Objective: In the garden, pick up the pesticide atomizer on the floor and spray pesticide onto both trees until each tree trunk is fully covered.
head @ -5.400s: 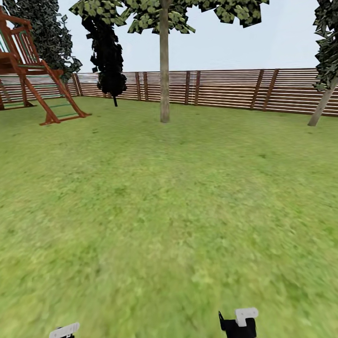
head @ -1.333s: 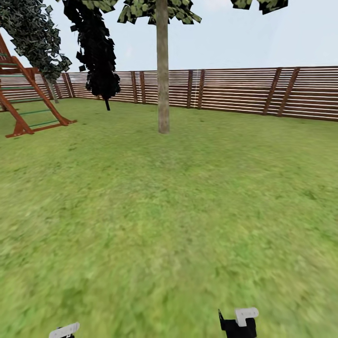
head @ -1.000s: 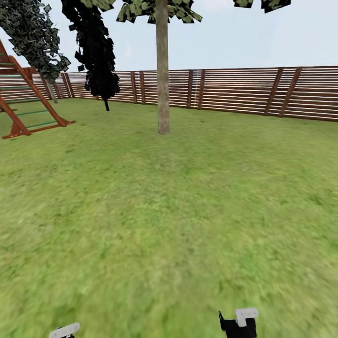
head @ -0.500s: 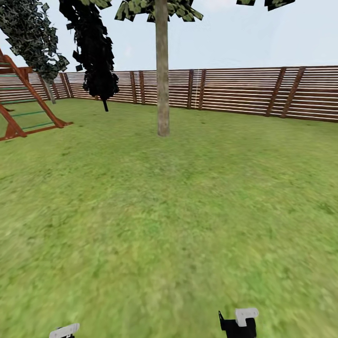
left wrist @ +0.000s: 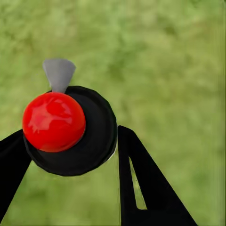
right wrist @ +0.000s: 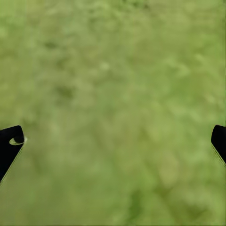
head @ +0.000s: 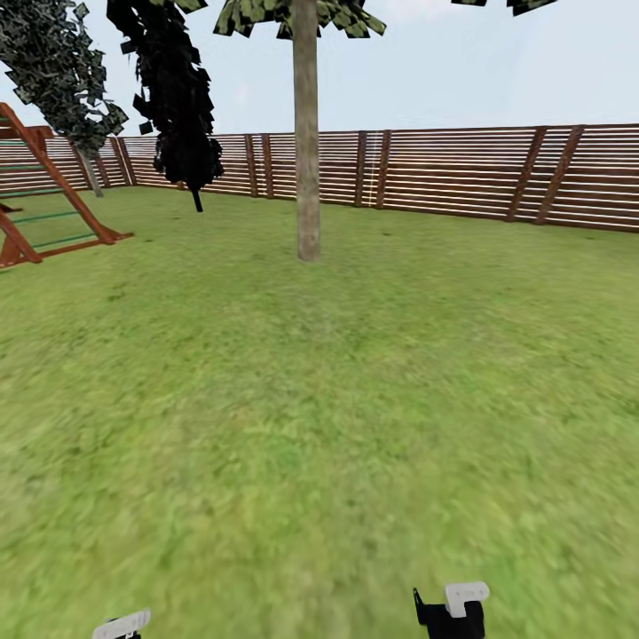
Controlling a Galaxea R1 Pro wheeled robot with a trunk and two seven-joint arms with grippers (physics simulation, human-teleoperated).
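Left jaws clamp round red-capped atomizer (left wrist: 66, 129).

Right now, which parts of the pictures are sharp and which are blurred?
Head view: trunk and fence sharp, near lawn smeared. Left wrist view: atomizer crisp, grass behind soft. Right wrist view: fingertips sharp, grass blurred.

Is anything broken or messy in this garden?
Nothing looks broken or spilled. The tree trunk stands straight on the lawn, the fence is whole, and the climbing frame stands at the side. The left gripper holds the sprayer, with its red top, over the grass.
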